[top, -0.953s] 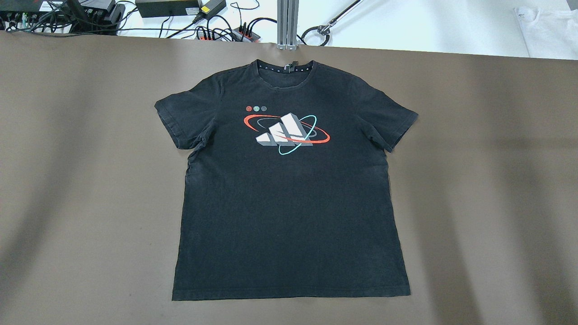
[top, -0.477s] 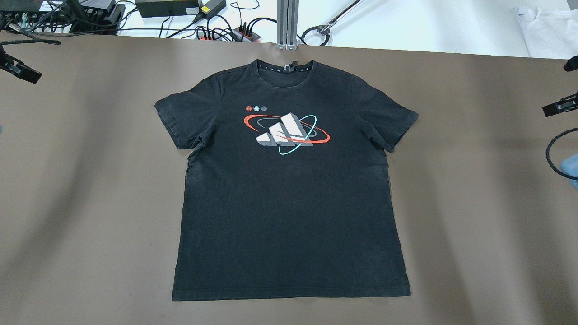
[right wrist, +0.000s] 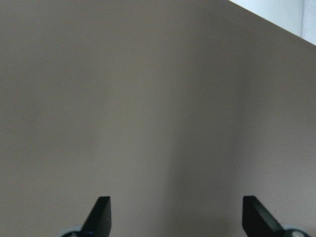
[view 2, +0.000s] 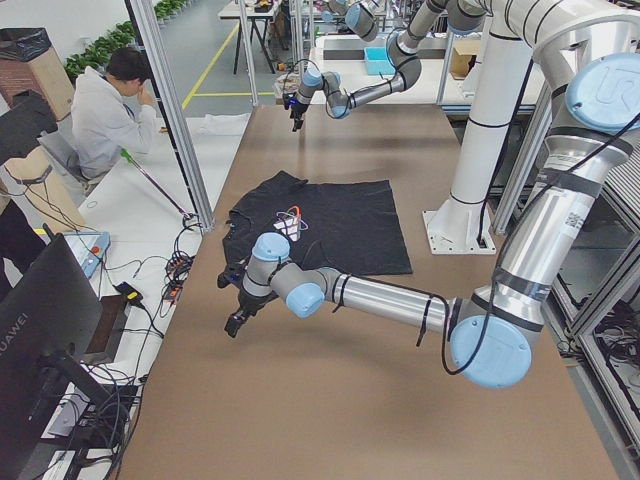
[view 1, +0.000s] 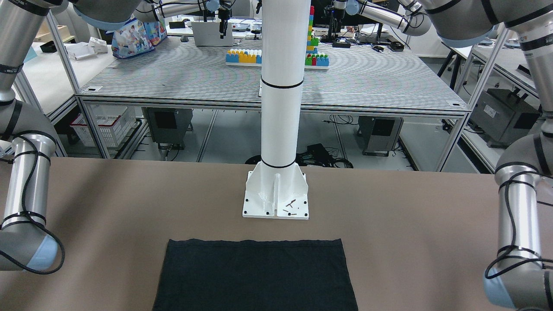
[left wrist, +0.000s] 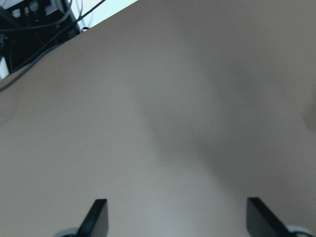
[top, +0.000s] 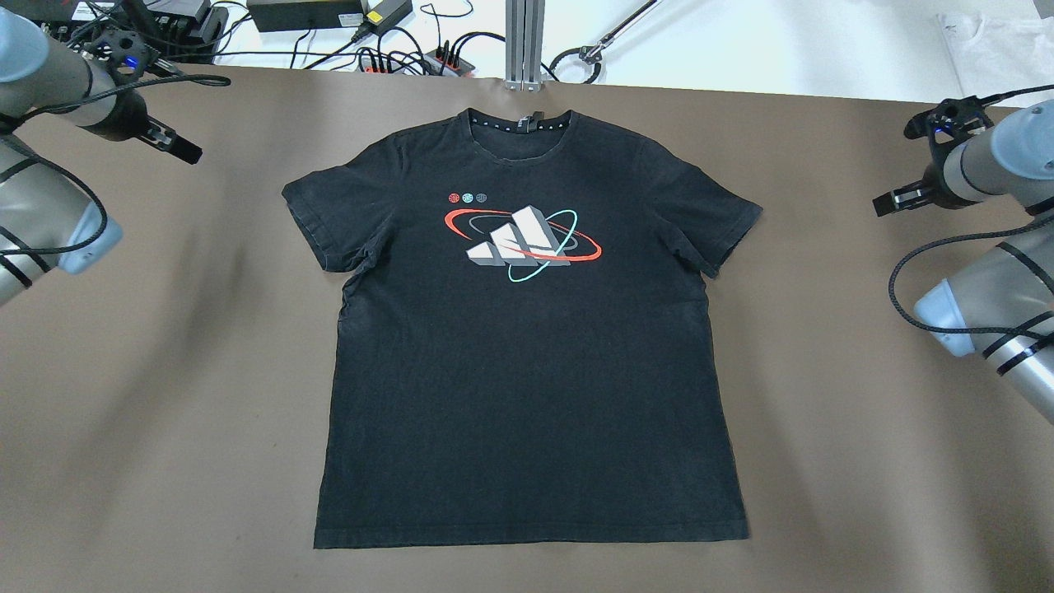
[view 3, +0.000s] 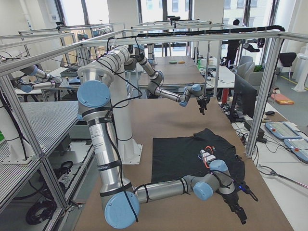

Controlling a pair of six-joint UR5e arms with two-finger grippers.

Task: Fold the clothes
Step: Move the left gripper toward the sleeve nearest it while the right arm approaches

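Task item: black T-shirt [top: 527, 371], lying flat and spread out, front side up, on the brown table [top: 165, 371].
Orientation: collar [top: 523, 123] at the table's far edge from the robot; bottom hem [view 1: 255, 242] near the base plate [view 1: 276, 203] of the white pole [view 1: 281, 86], not touching it.
Print: white, red and turquoise logo [top: 523, 243] on the chest.
Sleeves: both short sleeves spread outward. Small wrinkles show under the sleeve on the robot's left side [top: 329, 222].
Left gripper [left wrist: 177, 210]: fingers wide apart, with bare table surface between them. Positioned above the far left part of the table, well apart from the T-shirt.
Right gripper [right wrist: 173, 205]: fingers wide apart, with bare table surface between them. Positioned above the far right part of the table, well apart from the T-shirt.
Contact: neither gripper touches the fabric.
Surroundings: cables and power units [top: 329, 12] lie beyond the far table edge. A seated person [view 2: 115, 110] is beside the table in the exterior left view.
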